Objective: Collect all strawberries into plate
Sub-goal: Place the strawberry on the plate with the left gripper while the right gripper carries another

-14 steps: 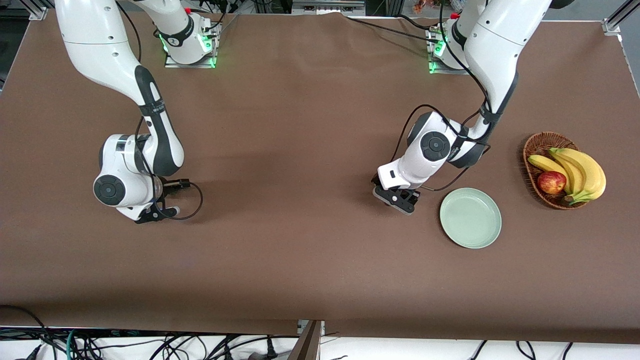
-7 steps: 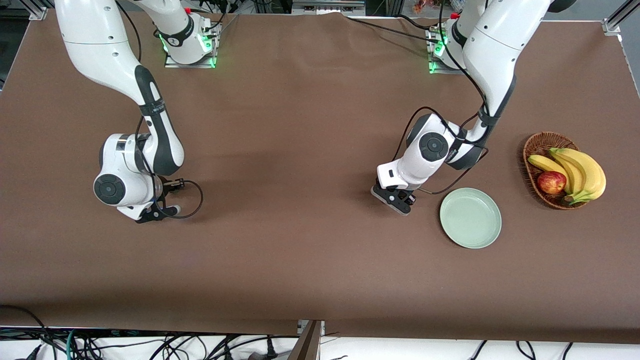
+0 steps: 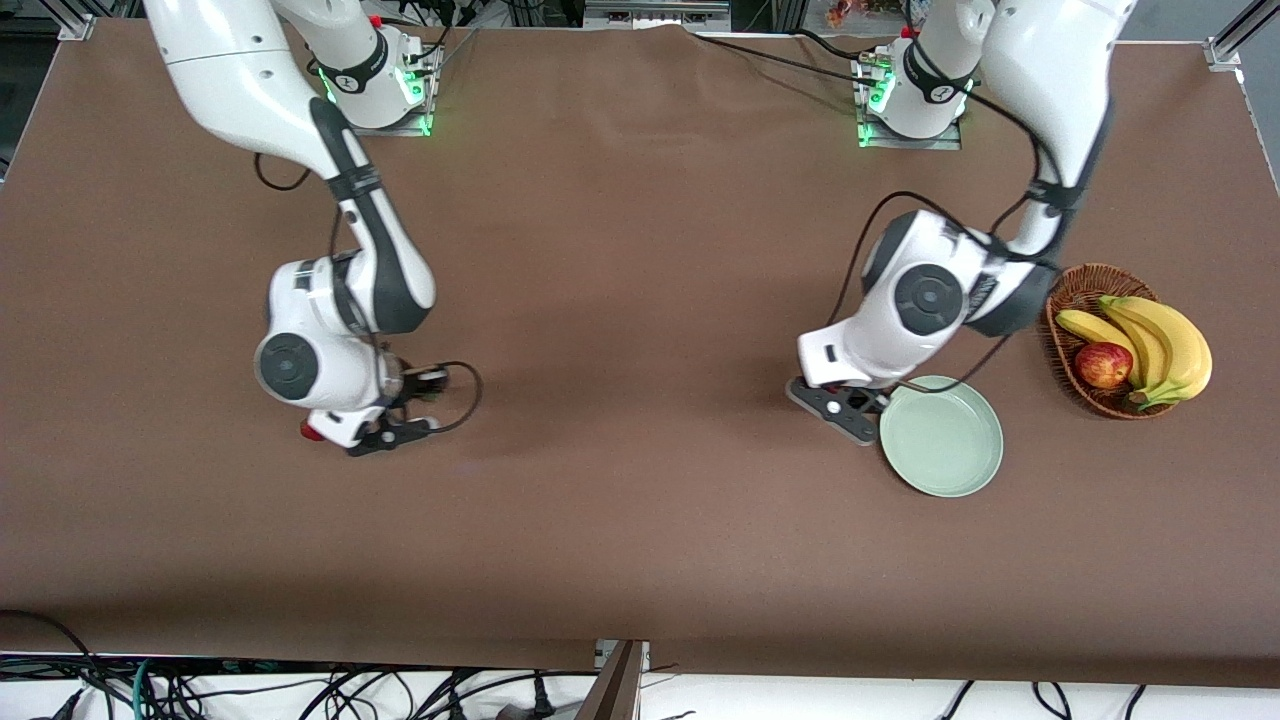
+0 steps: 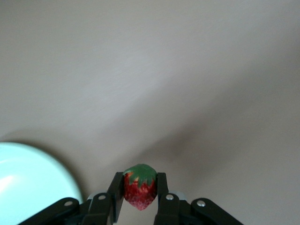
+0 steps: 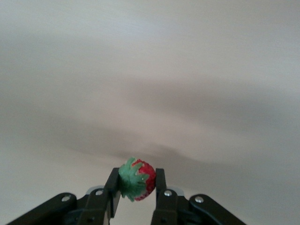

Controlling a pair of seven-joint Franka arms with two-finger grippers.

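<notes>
My left gripper [image 4: 139,188] is shut on a strawberry [image 4: 139,191], red with its green cap up. In the front view the left gripper [image 3: 845,405] hangs over the table right beside the rim of the pale green plate [image 3: 942,437], which is empty; the plate's edge also shows in the left wrist view [image 4: 28,183]. My right gripper [image 5: 136,186] is shut on a second strawberry [image 5: 137,185]. It is over bare table toward the right arm's end [image 3: 352,432]. A red bit [image 3: 310,430] peeks out beside that hand; I cannot tell which berry it is.
A brown wicker basket [image 3: 1072,290] stands beside the plate at the left arm's end, holding bananas [image 3: 1160,340] and a red apple [image 3: 1103,364]. Brown table cover all around.
Both arms have moved toward the left arm's end of the table. The left gripper now hangs at the plate's rim. A red bit now shows beside the right hand.
</notes>
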